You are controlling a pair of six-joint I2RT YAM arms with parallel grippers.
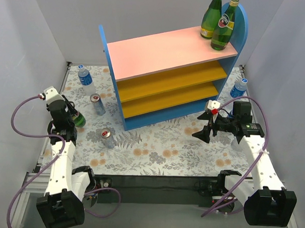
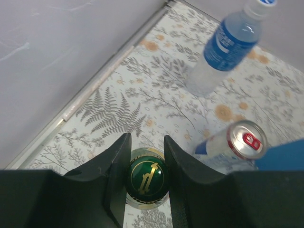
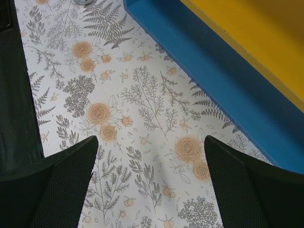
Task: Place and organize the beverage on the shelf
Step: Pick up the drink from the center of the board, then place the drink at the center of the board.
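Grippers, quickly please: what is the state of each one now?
Left gripper: closed on the green glass bottle, at its top.
Right gripper: open, holding nothing.

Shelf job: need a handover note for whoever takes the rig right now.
Left gripper: shut on a green bottle, upright, near the mat's left edge.
Right gripper: open, empty, over the mat in front of the shelf.
Done: two green bottles on the shelf's pink top board, right end.
To do: the held bottle, two cans and a water bottle left of the shelf, another water bottle at its right.
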